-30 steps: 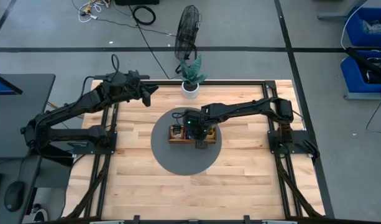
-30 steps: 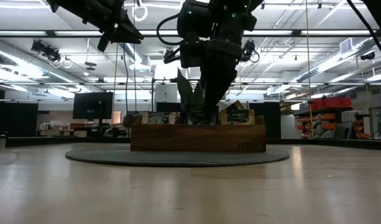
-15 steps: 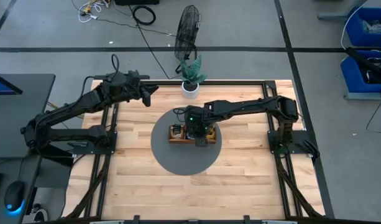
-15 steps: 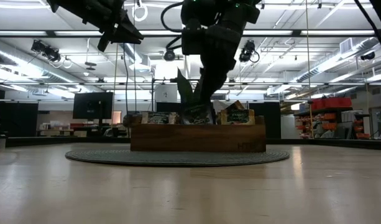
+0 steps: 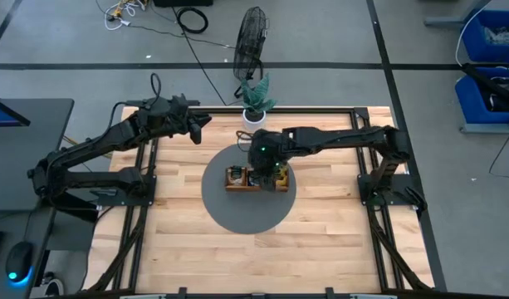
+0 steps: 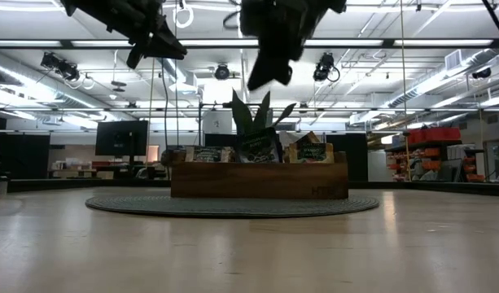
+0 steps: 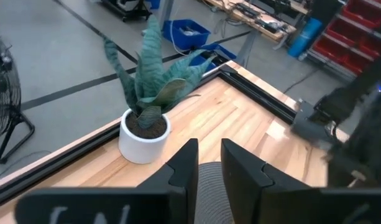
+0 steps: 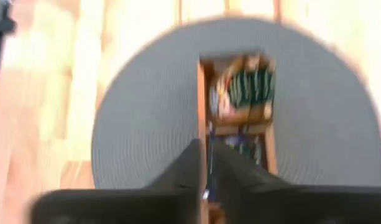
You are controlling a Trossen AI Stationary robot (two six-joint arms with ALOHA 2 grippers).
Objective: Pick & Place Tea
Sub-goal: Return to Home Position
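Low view: tea sachets (image 6: 258,147) stand in the wooden tray (image 6: 233,181).

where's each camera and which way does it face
High: above the table, facing straight down; left arm, right arm, wooden tray, mat.
Low: at tabletop height, facing level at the tray's side; arms overhead.
Left wrist: on the left arm, facing the plant; left gripper in front.
Right wrist: on the right arm, facing down at the tray; right gripper in front.
Shared: high and left wrist show the plant.
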